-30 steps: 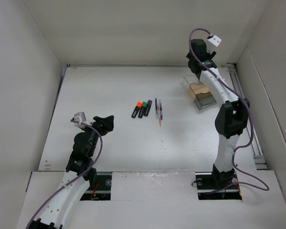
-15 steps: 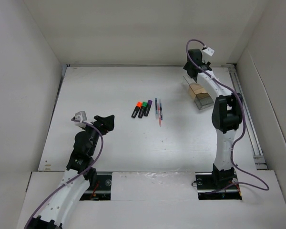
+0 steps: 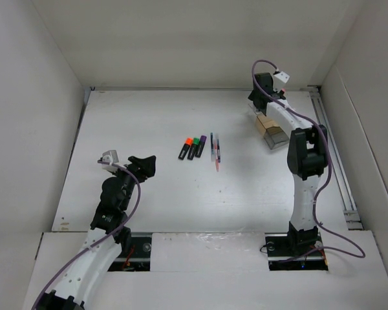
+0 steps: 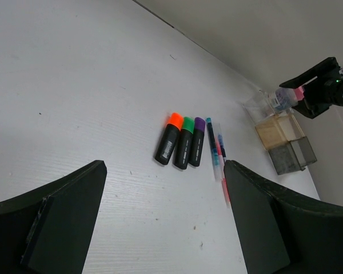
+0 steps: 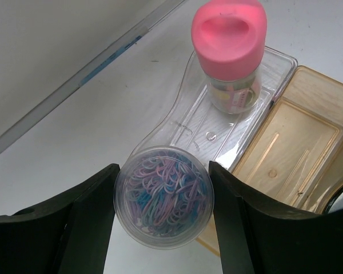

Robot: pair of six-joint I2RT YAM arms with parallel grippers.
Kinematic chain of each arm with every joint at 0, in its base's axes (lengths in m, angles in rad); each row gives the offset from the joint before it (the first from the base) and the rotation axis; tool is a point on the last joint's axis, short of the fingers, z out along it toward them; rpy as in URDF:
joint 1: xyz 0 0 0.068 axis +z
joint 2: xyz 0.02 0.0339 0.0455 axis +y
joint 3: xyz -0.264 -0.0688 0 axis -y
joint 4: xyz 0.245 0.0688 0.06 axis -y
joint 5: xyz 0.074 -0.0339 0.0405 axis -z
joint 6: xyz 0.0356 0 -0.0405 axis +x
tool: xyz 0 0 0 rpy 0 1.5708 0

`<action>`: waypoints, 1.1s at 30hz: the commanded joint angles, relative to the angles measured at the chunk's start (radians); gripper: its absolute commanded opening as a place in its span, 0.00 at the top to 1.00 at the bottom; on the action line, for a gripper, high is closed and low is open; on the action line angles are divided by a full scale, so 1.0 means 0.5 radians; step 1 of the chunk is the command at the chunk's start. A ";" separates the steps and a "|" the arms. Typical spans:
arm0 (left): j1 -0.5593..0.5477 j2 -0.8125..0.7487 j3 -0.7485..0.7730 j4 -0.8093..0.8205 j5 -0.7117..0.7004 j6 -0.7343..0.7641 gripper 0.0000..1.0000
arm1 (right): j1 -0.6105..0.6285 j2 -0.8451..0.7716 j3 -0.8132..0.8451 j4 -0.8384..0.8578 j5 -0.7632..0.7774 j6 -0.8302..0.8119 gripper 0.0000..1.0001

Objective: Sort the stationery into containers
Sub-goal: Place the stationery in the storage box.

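1. Black fingers of the left gripper [image 3: 142, 166] are standing apart over the white table [image 3: 129, 123]. Nothing is sitting between them, and they are hovering well to the left of the loose stationery.
2. Three stubby black highlighters are lying side by side at mid-table, their barrels touching and their caps pointing toward the far wall. From the left they are the orange-capped highlighter [image 4: 168, 137], the green-capped highlighter [image 4: 184, 142] and the purple-capped highlighter [image 4: 196, 141].
3. Just to their right, two thin dark-blue pens [image 4: 211, 142] and a thin pink pen [image 4: 222, 160] are lying parallel and close together. The pink one is reaching a little nearer the arms' bases.
4. At the far right of the table, well apart from the pens, the divided plastic box [image 5: 286, 142] is sitting with one tan compartment and one grey one. Its clear end compartment is holding a pink-lidded bottle [image 5: 228, 45], which is standing upright.
5. The right gripper [image 5: 163, 197] is reaching over that clear end with its jaws clamping a round clear tub [image 5: 163, 200]. The tub is packed with pastel loops, though whether they are bands or clips cannot be told. It is overlapping the corner of the box beside the bottle, and whether it is touching the box cannot be told either.
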 commanded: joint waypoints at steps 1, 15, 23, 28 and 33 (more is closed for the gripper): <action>-0.007 0.014 0.024 0.099 0.030 -0.018 0.18 | -0.003 0.005 0.019 0.009 0.001 0.019 0.39; -0.007 -0.007 0.024 0.099 0.030 -0.018 0.18 | -0.003 0.078 0.246 -0.018 0.096 0.019 0.42; -0.007 -0.007 0.024 0.099 0.030 -0.018 0.18 | -0.003 0.149 0.210 -0.065 0.142 0.028 0.42; -0.007 0.017 0.024 0.123 0.049 -0.018 0.18 | -0.003 0.045 0.093 -0.043 0.124 0.065 0.25; -0.007 -0.001 0.024 0.123 0.049 -0.018 0.18 | -0.003 -0.053 0.080 -0.070 0.063 0.102 0.06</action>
